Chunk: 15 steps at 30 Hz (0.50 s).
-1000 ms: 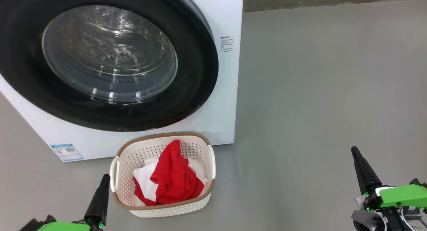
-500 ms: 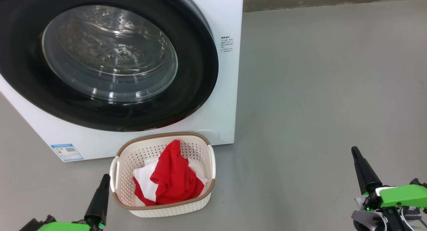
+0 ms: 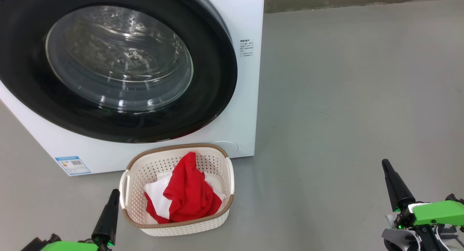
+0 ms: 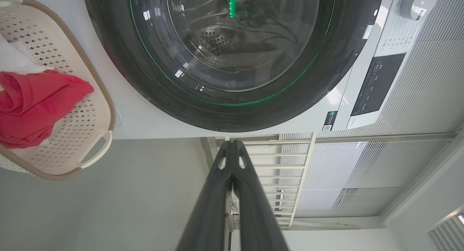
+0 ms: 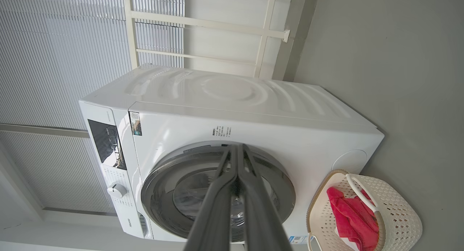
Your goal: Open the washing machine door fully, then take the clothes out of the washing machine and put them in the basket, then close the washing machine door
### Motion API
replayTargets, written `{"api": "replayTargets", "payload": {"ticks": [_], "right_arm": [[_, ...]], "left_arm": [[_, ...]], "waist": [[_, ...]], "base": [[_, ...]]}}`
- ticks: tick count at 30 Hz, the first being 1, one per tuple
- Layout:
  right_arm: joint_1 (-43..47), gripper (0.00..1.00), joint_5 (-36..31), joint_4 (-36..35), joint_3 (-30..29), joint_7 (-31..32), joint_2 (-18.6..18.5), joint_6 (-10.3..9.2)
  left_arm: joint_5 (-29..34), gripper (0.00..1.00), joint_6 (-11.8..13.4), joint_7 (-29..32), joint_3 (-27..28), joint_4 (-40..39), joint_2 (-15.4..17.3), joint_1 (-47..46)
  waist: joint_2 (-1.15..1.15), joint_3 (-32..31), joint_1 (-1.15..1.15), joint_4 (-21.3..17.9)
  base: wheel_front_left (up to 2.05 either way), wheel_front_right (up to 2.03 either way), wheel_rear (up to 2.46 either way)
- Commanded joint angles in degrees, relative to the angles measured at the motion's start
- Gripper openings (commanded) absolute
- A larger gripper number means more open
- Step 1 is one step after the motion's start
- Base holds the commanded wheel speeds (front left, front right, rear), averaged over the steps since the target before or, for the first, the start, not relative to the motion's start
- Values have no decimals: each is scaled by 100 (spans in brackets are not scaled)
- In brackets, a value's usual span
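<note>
The clothes are in the basket, a red heap over white. The red runs lengthwise from the near rim to the far rim, with its narrow peak pointing at the washing machine. No lettering on the fabric can be read.

The basket sits on the grey floor just in front of the machine, handles to its left and right. The washing machine door is shut, glass facing out. There's a blue sticker low on the front and a block of small print by the door, both too small to read.

The left gripper is beside the basket and the right gripper well off to the side. Each has its fingers pressed together, holding nothing.
</note>
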Motion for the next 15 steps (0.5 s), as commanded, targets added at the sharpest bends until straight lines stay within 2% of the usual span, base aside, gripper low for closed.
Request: {"api": "replayTargets", "payload": {"ticks": [1,15], "right_arm": [[-243,0,-6,-177,99,38,-48,-4],[-243,0,-6,-177,99,38,-48,-4]], "left_arm": [[-39,0,-40,35,206,-120,60,-225],[-40,0,-40,35,205,-120,60,-224]], "waist": [[0,0,0,0],[0,0,0,0]], "base": [[0,0,0],[0,0,0]]}}
